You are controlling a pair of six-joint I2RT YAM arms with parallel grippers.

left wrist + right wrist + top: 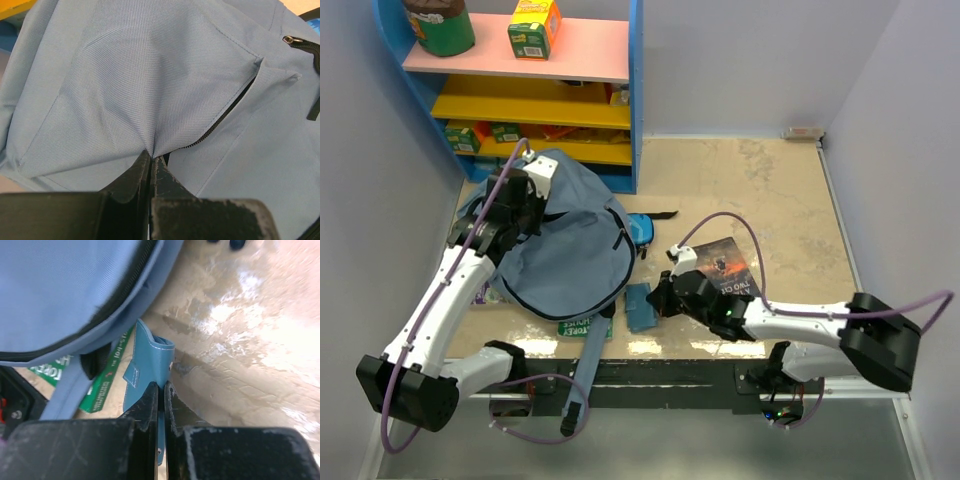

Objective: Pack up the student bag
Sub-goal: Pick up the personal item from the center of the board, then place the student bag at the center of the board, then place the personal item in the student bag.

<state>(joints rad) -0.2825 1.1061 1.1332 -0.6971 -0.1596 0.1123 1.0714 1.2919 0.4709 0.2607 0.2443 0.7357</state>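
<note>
The student bag (570, 250) lies on the counter (770, 200) on my left side, just in front of the blue shelf unit (520, 100). Its rounded body spreads flat, and one long strap (582, 370) trails down over the near edge.

My left gripper (525, 210) sits over the bag's upper left part. Through the left wrist camera I see that gripper (151, 155) clenched on a pinch of the blue fabric (150, 75), which pulls up into a tented fold. This is right beside an open black zipper (225, 112) that runs up and to the right.

My right gripper (660, 300) is low on the counter by the bag's lower right edge. In the right wrist view it (161, 387) is clamped on the edge of a small teal case (150, 365) that lies roughly flat. The jaws are nearly together, with the thin teal material between them. The case (640, 306) sits just beside the bag's rim (60, 285).

A green book (107, 380) lies flat next to the case, partly under the bag. A dark-covered book (725, 265) lies on the counter just beyond my right arm. A small bright-blue pouch (642, 228) peeks out against the bag's right side.
</note>
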